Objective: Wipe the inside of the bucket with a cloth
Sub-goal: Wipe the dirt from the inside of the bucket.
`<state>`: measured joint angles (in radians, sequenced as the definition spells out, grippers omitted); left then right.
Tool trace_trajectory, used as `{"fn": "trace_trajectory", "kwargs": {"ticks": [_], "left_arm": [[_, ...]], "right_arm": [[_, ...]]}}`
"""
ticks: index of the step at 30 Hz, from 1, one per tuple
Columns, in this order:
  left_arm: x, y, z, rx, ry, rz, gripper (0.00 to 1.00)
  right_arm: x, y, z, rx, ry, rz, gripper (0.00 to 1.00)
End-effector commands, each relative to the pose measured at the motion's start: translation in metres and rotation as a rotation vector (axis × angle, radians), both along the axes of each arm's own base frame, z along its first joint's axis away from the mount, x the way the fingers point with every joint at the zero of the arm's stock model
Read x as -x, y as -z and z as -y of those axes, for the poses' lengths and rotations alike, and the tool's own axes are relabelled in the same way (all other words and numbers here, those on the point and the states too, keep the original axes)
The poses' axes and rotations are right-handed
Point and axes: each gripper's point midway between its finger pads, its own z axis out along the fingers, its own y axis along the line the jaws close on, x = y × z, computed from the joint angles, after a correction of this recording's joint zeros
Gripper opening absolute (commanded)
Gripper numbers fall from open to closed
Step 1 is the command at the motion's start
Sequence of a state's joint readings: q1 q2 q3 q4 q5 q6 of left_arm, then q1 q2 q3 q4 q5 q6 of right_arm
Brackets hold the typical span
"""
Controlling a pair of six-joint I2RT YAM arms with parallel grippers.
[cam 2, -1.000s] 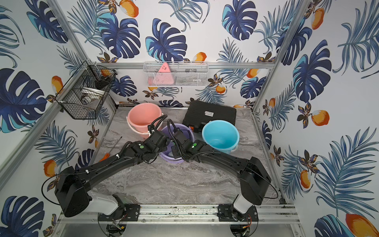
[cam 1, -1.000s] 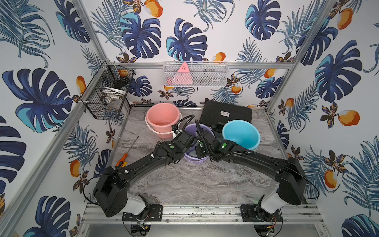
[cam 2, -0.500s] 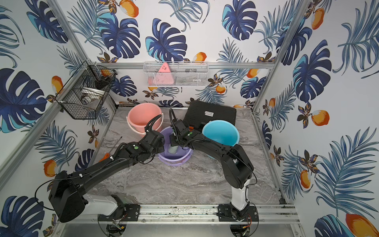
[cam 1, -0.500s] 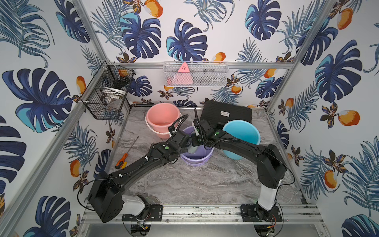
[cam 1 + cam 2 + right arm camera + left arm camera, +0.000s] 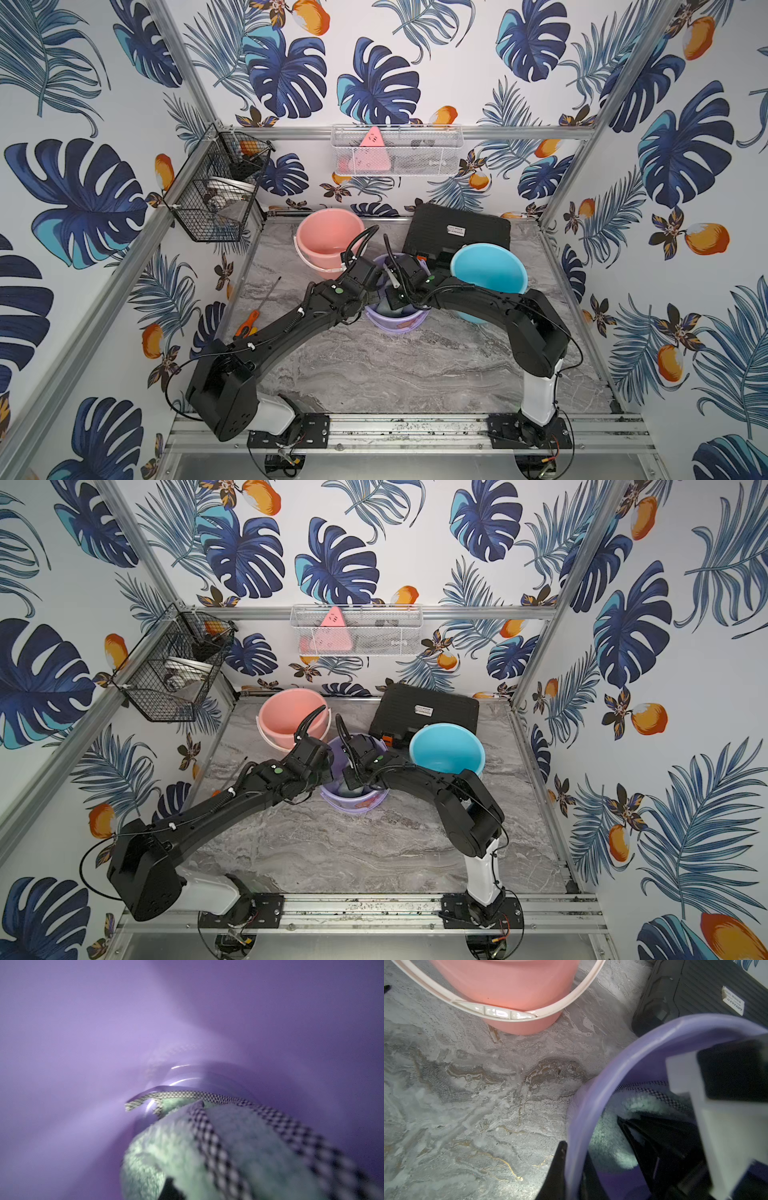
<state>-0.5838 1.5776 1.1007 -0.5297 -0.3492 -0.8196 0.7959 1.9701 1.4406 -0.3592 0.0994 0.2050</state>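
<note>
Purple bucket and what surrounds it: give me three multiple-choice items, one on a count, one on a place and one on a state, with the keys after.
1. Buckets standing on the table: A two; B three; C four.
2. The cloth is: A on the table; B held in the air; C inside the purple bucket.
3. The left gripper is: A shut on the purple bucket's rim; B open above the table; C shut on the cloth.

Key:
1 B: the pink bucket, the purple bucket and the blue bucket show in both top views.
2 C: the right wrist view shows the cloth against purple walls.
3 A: its jaws straddle the rim in the left wrist view.
</note>
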Motion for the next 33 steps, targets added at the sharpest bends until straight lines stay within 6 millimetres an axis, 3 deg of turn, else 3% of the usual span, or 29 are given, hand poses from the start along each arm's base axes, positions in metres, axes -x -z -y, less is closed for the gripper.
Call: {"fn": "trace_trajectory", "kwargs": {"ticks": [1,4,12,17,21,24,28,30,33], "left_arm": [[0.01,0.011,0.0,-0.017,0.041,-0.055,0.0],[0.012,0.014,0.0,-0.013,0.05,-0.062,0.0],[0.018,0.027,0.002,-0.014,0.077,-0.096,0.0],[0.02,0.029,-0.002,-0.031,0.074,-0.097,0.0],[0.018,0.029,-0.005,-0.041,0.067,-0.087,0.0],[0.016,0.03,-0.007,-0.045,0.062,-0.094,0.0],[0.011,0.029,-0.007,-0.047,0.061,-0.09,0.0],[0.009,0.027,-0.007,-0.046,0.064,-0.092,0.0],[0.008,0.027,-0.007,-0.044,0.057,-0.09,0.0]], "right_arm": [[-0.016,0.005,0.013,0.091,0.071,0.035,0.0],[-0.03,0.018,0.017,0.144,0.15,0.047,0.0],[-0.058,0.045,0.053,0.362,0.392,0.08,0.0],[-0.056,0.065,0.072,0.409,0.46,0.005,0.0],[-0.038,0.082,0.077,0.395,0.456,-0.108,0.0],[-0.015,0.097,0.063,0.313,0.399,-0.259,0.0],[0.014,0.098,0.033,0.168,0.279,-0.422,0.0],[0.026,0.089,0.01,0.032,0.193,-0.483,0.0],[0.037,0.057,-0.025,-0.17,0.052,-0.516,0.0]]}}
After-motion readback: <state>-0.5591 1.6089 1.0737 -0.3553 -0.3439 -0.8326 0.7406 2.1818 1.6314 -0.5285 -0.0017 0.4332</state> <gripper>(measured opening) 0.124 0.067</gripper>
